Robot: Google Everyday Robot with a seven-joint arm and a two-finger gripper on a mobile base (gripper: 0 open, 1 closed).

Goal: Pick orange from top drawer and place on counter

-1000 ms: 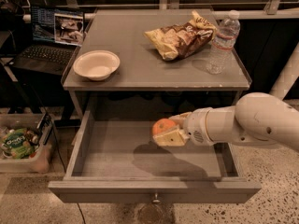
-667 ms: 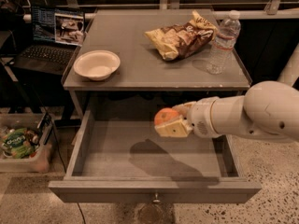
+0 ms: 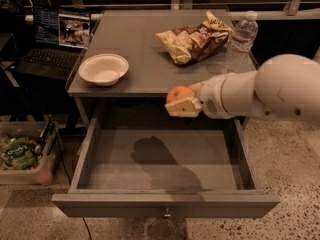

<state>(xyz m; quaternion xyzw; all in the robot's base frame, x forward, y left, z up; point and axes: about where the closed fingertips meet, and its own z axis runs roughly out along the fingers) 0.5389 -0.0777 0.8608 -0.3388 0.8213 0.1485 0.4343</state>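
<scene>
Your jaws are clenched on the orange (image 3: 178, 92), with one pale finger (image 3: 184, 107) across its lower front. The gripper (image 3: 181, 100) hangs in the air at the front edge of the desk (image 3: 140, 49), about level with its top and over the back of the open top drawer (image 3: 165, 164). The orange is lifted clear of the drawer floor, where only a dark shadow lies. You cannot tell whether the fruit is just over the desk's edge or just in front of it. The white arm (image 3: 270, 91) reaches in from the right.

On the desk, a white bowl (image 3: 103, 69) sits near the left front. A crumpled chip bag (image 3: 192, 38) lies toward the back right, with a clear water bottle (image 3: 241, 41) just beside it. The drawer's small knob (image 3: 165, 215) shows at the front. To the left of the desk are an open laptop (image 3: 55, 39) and, lower down, a bin (image 3: 22, 156) of packets.
</scene>
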